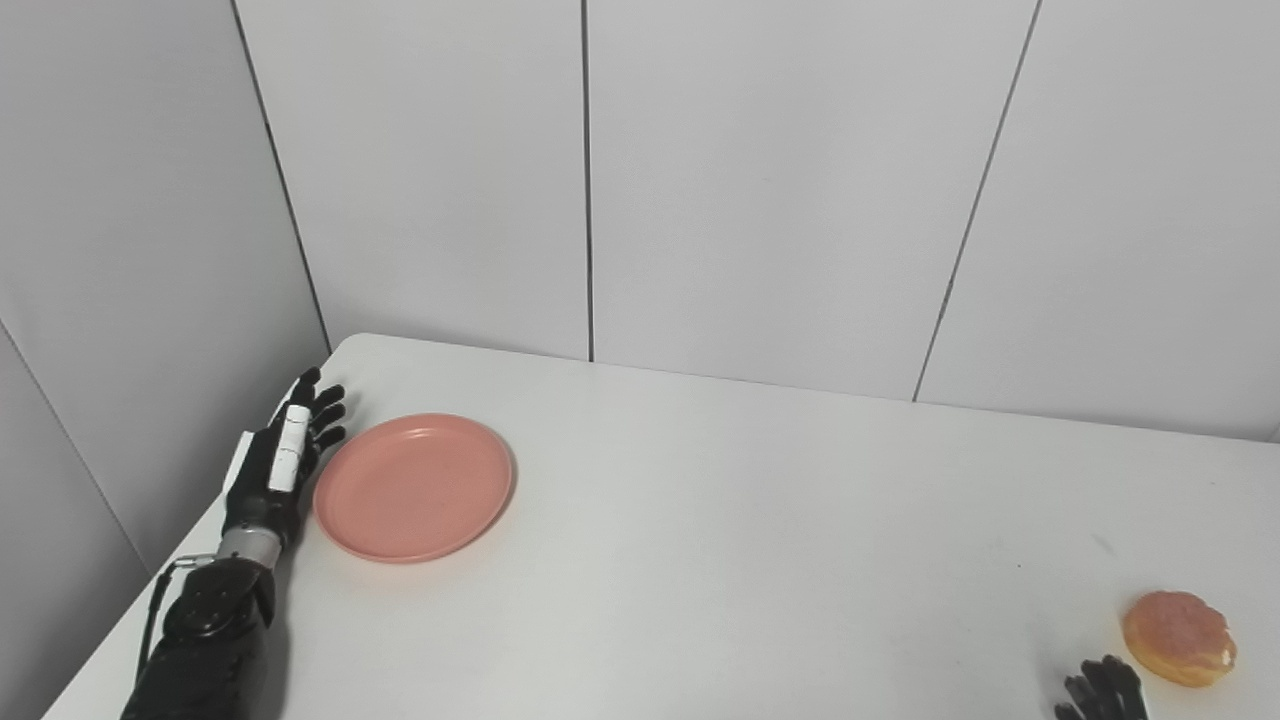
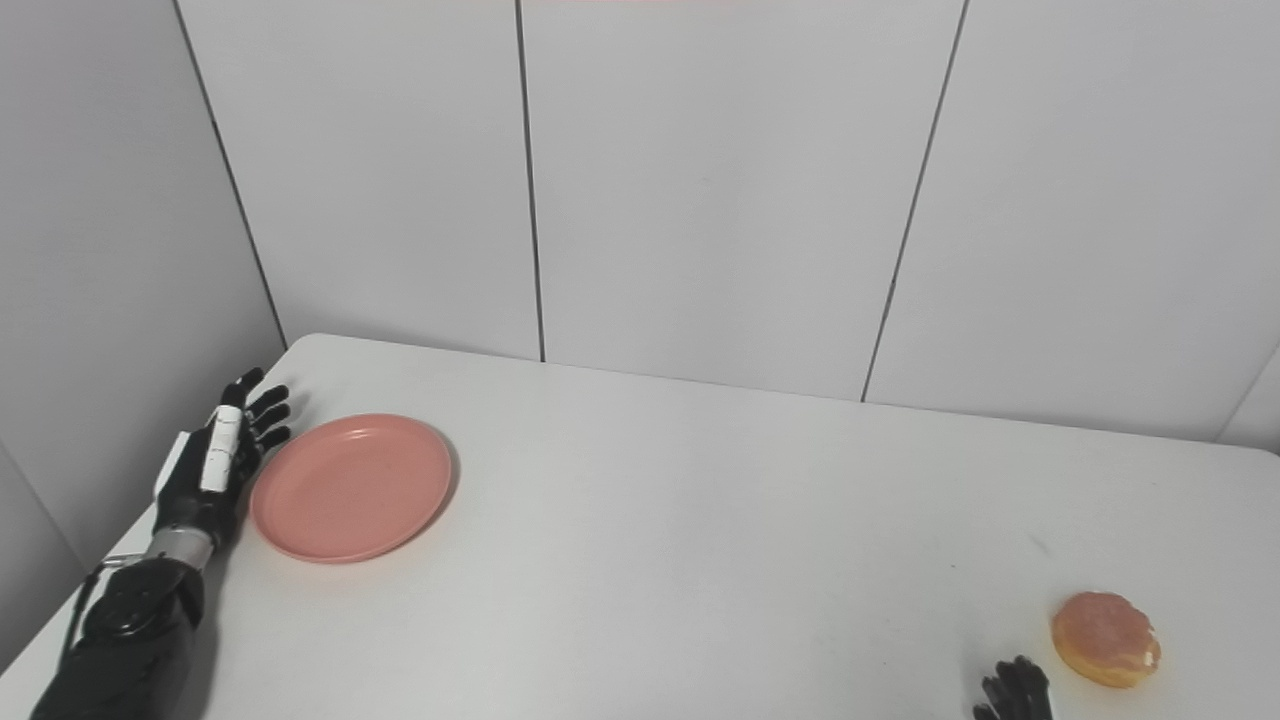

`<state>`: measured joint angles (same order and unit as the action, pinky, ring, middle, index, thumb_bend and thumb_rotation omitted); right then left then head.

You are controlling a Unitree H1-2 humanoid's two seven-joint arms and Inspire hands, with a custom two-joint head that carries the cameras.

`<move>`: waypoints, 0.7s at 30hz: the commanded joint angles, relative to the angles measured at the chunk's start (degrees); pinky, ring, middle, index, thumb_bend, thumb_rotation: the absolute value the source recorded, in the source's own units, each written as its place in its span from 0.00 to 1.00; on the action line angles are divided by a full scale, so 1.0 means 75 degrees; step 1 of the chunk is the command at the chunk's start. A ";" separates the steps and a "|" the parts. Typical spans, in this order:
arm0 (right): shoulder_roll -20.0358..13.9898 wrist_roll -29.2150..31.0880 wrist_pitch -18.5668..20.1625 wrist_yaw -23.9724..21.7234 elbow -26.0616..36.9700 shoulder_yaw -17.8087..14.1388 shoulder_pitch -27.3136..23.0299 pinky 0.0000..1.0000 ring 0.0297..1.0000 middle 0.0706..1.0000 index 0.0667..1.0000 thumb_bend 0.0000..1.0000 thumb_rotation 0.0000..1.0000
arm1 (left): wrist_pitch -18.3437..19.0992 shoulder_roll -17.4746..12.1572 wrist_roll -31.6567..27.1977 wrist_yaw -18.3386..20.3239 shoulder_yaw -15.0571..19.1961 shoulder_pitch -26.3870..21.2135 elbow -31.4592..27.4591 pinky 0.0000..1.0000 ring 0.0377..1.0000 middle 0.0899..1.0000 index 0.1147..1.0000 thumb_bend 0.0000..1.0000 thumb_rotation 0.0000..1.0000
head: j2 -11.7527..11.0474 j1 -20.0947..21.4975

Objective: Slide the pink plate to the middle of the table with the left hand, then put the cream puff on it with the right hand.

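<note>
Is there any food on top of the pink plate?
No. The round pink plate is bare, with nothing on it. The glazed cream puff sits far off on the white table. What lies under the plate is hidden.

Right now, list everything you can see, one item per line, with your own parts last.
table: one, white, fills the lower part of the view.
wall panels: several, light grey with dark seams, behind and to the left of the table.
pink plate: one, pink, on the table's left side, empty.
cream puff: one, golden brown, near the table's right front corner.
left hand: one, black with a white strip, open, fingers extended, beside the plate's left edge.
right hand: one, black, only fingertips visible at the bottom edge, left of the cream puff.
</note>
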<state>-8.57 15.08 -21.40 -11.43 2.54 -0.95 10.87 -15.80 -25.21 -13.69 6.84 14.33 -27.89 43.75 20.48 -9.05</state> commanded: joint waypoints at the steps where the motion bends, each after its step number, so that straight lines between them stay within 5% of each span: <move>1: -0.0014 -0.0090 0.0849 0.0017 -0.0403 0.0098 0.0351 1.00 1.00 1.00 1.00 0.90 1.00 | 0.0432 0.0269 -0.0074 0.0180 -0.0148 0.0207 -0.0572 0.78 0.86 0.85 0.92 0.91 0.96 | 0.0016 0.0014; 6: -0.0018 -0.0103 0.0848 0.0028 -0.0412 0.0111 0.0339 1.00 1.00 1.00 1.00 0.92 1.00 | 0.0750 0.0503 0.0003 0.0164 -0.0246 0.0507 -0.1244 0.77 0.85 0.83 0.92 0.93 0.94 | 0.0011 0.0024; 21: -0.0012 -0.0090 0.0858 0.0064 -0.0373 0.0141 0.0353 1.00 1.00 0.99 1.00 0.92 1.00 | 0.1066 0.0909 0.0149 0.0089 -0.0500 0.0545 -0.1483 0.79 0.87 0.85 0.92 0.96 0.95 | 0.0032 0.0091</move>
<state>-8.75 14.96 -21.32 -10.85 2.74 -0.84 11.12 -10.09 -20.93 -13.30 5.83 12.90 -23.77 33.01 20.65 -8.35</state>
